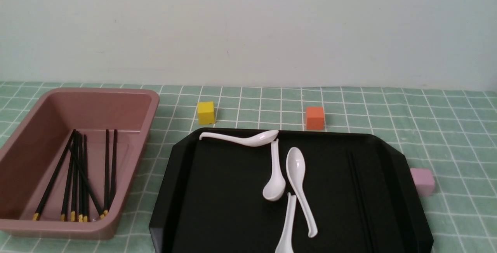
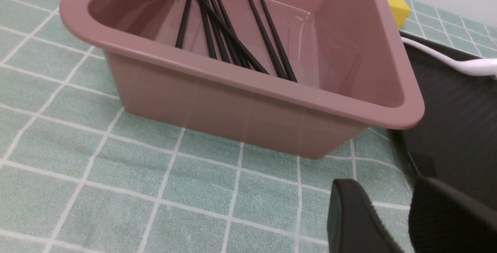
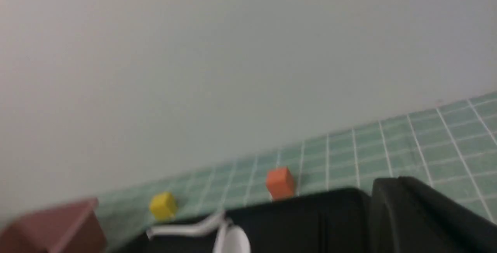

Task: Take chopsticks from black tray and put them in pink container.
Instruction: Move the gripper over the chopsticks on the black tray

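Observation:
Several black chopsticks with yellow ends lie in the pink container at the left. Two more chopsticks lie side by side, faintly visible, on the right part of the black tray. Neither gripper shows in the front view. In the left wrist view, my left gripper is open and empty over the cloth, by the corner of the pink container and the tray. The right wrist view is blurred. There my right gripper looks shut with nothing seen in it, short of the tray.
Several white spoons lie in the middle of the tray. A yellow cube and an orange cube stand behind it. A pale pink cube sits at its right edge. A green checked cloth covers the table, with a wall behind.

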Tool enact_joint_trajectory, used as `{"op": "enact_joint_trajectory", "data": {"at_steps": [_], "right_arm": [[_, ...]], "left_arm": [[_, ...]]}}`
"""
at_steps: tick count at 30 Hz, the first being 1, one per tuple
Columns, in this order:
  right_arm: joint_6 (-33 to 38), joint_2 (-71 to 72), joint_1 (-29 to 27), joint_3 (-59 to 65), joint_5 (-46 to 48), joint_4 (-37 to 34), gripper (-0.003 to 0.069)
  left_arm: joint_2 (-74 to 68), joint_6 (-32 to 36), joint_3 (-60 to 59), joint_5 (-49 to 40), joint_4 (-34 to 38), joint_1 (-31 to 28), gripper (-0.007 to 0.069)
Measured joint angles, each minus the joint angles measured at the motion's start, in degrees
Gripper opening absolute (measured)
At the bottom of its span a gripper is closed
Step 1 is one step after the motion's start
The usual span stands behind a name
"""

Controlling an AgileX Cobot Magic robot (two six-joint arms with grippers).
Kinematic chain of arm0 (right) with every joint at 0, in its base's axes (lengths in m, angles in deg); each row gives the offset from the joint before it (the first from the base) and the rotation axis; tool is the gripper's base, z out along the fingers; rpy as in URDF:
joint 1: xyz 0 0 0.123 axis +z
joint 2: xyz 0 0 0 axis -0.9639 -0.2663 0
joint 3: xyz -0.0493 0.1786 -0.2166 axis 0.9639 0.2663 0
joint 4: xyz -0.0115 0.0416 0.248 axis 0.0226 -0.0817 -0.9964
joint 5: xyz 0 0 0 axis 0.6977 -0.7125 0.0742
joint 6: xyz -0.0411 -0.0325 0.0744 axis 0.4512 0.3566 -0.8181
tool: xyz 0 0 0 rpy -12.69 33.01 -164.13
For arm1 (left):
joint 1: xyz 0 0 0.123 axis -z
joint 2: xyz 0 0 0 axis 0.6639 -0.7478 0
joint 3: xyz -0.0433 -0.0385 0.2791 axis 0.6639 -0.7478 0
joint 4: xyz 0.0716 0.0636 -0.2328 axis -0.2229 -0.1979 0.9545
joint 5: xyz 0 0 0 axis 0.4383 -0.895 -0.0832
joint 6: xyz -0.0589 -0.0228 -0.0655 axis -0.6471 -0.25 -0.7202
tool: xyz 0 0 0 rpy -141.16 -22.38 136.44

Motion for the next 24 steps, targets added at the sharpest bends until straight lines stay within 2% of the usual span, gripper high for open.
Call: {"op": "enact_joint_trajectory", "data": {"at_steps": [3, 5, 8, 11, 15, 19, 22, 23, 24], "right_arm": [[0.7, -15.3, 0.0, -8.2, 17.2, 2.3, -0.0006], [2.6, -25.6, 0.0, -11.2, 25.2, 1.7, 0.0004], [7.0, -36.1, 0.2, -12.9, 29.2, -1.0, 0.0027], [14.4, -49.6, 3.0, -14.6, 30.3, -6.1, 0.01], [15.2, -60.9, 8.4, -18.8, 29.6, -7.3, 0.0196], [7.1, -67.3, 13.6, -22.9, 25.6, -3.2, 0.0226], [-4.7, -71.7, 18.2, -25.6, 21.1, 3.2, 0.0242], [-4.7, -72.1, 18.4, -25.7, 21.1, 3.6, 0.0242], [-9.6, -73.4, 19.7, -26.6, 19.1, 6.5, 0.0249]], "left_arm": [[0.0, 0.0, 0.0, 0.0, 0.0, 0.0, 0.0238], [0.0, 0.0, 0.0, 0.0, 0.0, 0.0, 0.0238], [0.0, 0.0, 0.0, 0.0, 0.0, 0.0, 0.0238], [0.0, 0.0, 0.0, 0.0, 0.0, 0.0, 0.0238], [0.0, 0.0, 0.0, 0.0, 0.0, 0.0, 0.0238], [0.0, 0.0, 0.0, 0.0, 0.0, 0.0, 0.0238], [0.0, 0.0, 0.0, 0.0, 0.0, 0.0, 0.0238], [0.0, 0.0, 0.0, 0.0, 0.0, 0.0, 0.0238], [0.0, 0.0, 0.0, 0.0, 0.0, 0.0, 0.0238]]}}
